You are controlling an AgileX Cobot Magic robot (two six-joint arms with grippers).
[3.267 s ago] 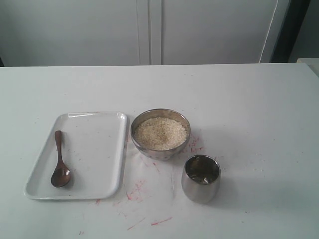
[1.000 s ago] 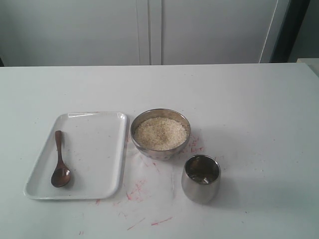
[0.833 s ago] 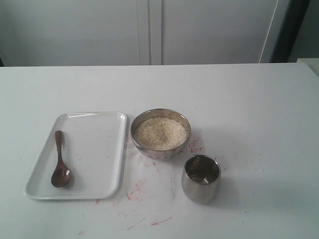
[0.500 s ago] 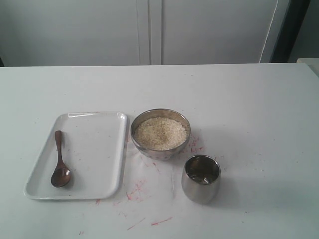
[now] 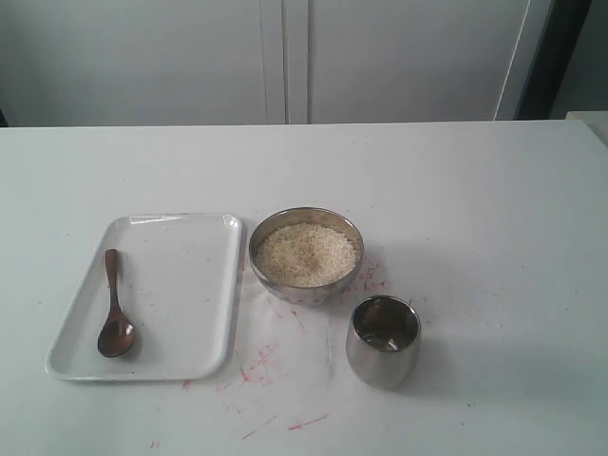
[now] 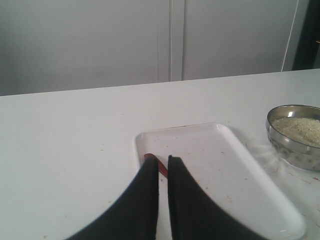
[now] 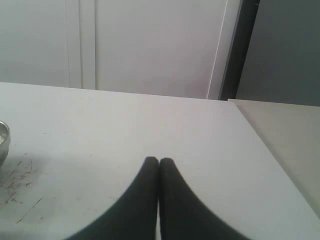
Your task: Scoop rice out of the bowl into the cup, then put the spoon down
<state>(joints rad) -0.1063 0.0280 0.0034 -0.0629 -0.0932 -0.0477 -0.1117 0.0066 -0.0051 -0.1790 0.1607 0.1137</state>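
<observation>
The dark wooden spoon (image 5: 115, 313) lies on the white tray (image 5: 180, 285), scoop toward the front edge. The steel bowl (image 5: 306, 287) holds a mound of pale rice (image 5: 306, 254) to the right of the tray. The steel cup (image 5: 382, 356) stands in front of the bowl and to its right. Neither gripper shows in the exterior view. In the left wrist view my left gripper (image 6: 163, 160) hovers short of the tray (image 6: 240, 170), jaws a narrow gap apart and empty, with the spoon's handle end (image 6: 150, 158) showing behind them. My right gripper (image 7: 159, 160) is shut over bare table.
Red scribble marks cover the white table (image 5: 475, 190) around the bowl and cup. The table's right edge (image 7: 260, 145) runs beside my right gripper. A sliver of the bowl (image 7: 3, 142) shows at the edge of the right wrist view.
</observation>
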